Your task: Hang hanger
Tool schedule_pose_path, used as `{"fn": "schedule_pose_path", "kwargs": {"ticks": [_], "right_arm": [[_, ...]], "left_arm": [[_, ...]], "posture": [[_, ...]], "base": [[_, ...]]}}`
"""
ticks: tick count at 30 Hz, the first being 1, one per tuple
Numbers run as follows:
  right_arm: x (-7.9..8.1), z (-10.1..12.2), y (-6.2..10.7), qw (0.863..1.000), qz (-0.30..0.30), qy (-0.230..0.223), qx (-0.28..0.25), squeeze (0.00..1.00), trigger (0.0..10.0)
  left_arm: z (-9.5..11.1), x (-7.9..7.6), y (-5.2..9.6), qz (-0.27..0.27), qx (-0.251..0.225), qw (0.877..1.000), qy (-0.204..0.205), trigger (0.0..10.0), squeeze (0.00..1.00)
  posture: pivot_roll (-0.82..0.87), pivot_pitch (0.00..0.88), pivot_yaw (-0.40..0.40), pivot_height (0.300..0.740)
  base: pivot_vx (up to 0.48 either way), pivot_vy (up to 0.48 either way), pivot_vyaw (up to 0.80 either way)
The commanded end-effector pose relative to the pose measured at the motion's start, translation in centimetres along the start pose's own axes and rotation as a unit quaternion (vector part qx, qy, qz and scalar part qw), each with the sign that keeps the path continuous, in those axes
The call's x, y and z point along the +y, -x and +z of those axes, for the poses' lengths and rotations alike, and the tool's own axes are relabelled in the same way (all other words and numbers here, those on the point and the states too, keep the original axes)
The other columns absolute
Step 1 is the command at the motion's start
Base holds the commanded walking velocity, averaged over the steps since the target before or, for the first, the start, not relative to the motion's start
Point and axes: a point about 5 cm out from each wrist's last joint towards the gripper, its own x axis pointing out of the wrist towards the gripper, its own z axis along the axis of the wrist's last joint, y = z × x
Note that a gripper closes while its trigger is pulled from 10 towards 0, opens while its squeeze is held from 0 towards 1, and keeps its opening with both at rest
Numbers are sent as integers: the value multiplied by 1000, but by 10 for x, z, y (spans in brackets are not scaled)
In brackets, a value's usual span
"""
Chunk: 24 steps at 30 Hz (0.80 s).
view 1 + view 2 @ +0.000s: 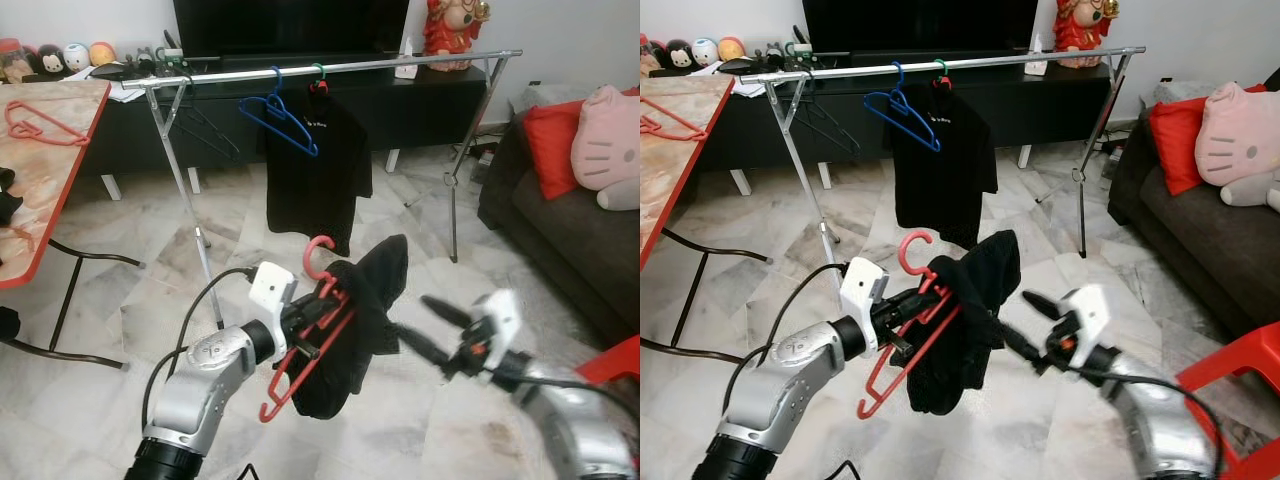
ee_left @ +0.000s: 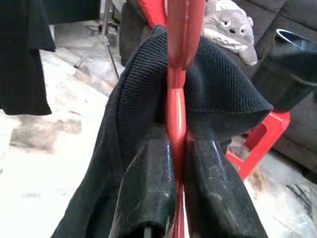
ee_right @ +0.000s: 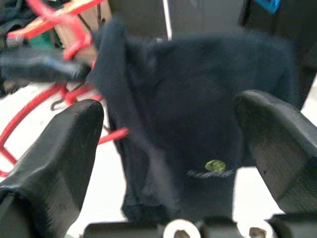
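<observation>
A red hanger (image 1: 315, 330) carries a bunched black garment (image 1: 360, 320) in front of me. My left gripper (image 1: 318, 318) is shut on the hanger's neck, below its hook (image 1: 318, 253); in the left wrist view both fingers (image 2: 148, 193) pinch the red bar (image 2: 177, 124). My right gripper (image 1: 425, 328) stands open just right of the garment, its fingers (image 3: 54, 148) spread toward the dark cloth (image 3: 198, 124). Beyond them stands a silver clothes rail (image 1: 340, 66) holding a blue hanger (image 1: 280, 112), a black T-shirt (image 1: 315, 160) and a dark hanger (image 1: 205, 128).
A red-edged table (image 1: 40, 180) with another red hanger (image 1: 40, 122) stands at my left. A dark sofa (image 1: 560, 230) with red and pink cushions is on the right, and a red stool (image 1: 615, 365) sits near my right arm. A black TV cabinet (image 1: 420, 105) lies behind the rail.
</observation>
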Motion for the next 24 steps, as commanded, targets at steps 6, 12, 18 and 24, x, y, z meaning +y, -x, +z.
{"fn": "schedule_pose_path", "kwargs": {"ticks": [6, 12, 18, 24], "right_arm": [[-8, 38, 2, 998, 40, 35, -26, 0, 10000], [-13, 47, -9, 987, 130, 85, 45, 0, 10000], [-27, 70, -25, 963, 201, 135, 118, 0, 10000], [-27, 71, -28, 925, 281, 159, 197, 0, 10000]], "left_arm": [[0, -8, 4, -49, 5, 999, -24, 10000, 0], [-4, -15, 13, -106, 29, 993, -45, 10000, 0], [-7, -23, 15, -169, 56, 982, -67, 10000, 0], [-6, -33, 13, -211, 61, 973, -66, 10000, 0]], "posture": [[22, 0, -59, 716], [24, 0, -58, 716], [32, 0, -71, 716], [34, 0, -72, 716]], "base": [[0, 0, 0], [0, 0, 0], [0, 0, 0], [0, 0, 0]]}}
